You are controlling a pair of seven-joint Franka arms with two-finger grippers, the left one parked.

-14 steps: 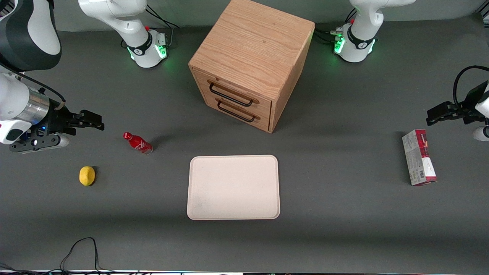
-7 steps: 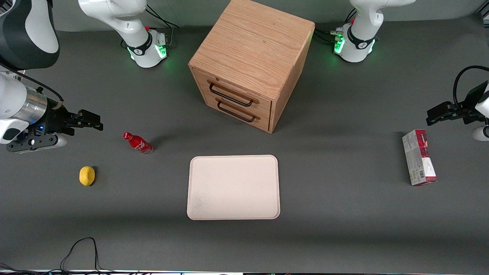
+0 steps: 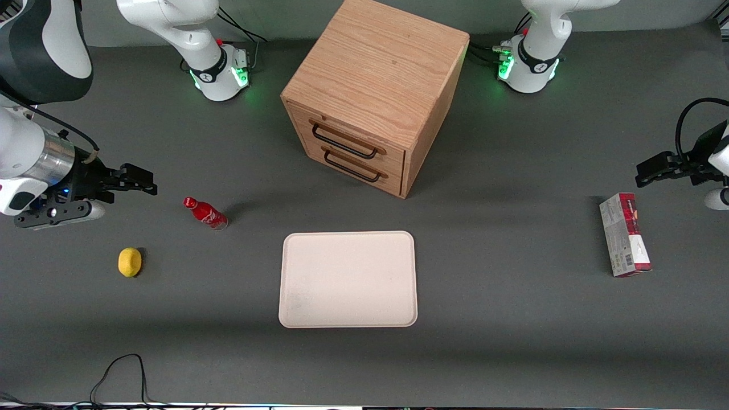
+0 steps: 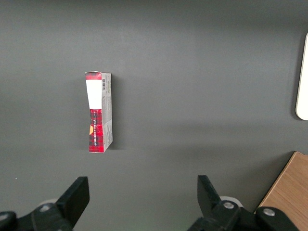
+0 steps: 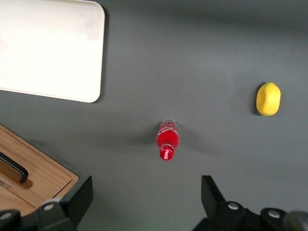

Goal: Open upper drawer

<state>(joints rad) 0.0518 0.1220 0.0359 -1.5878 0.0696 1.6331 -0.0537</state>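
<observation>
The right arm reaches in from the working arm's end of the table, its silver wrist leading to the black gripper [image 3: 139, 181], which hangs above the tabletop with fingers pointing toward three o'clock in the front view. In the right wrist view the gripper [image 5: 147, 195] has its two fingers [image 5: 82, 192] spread wide apart, holding nothing.
</observation>
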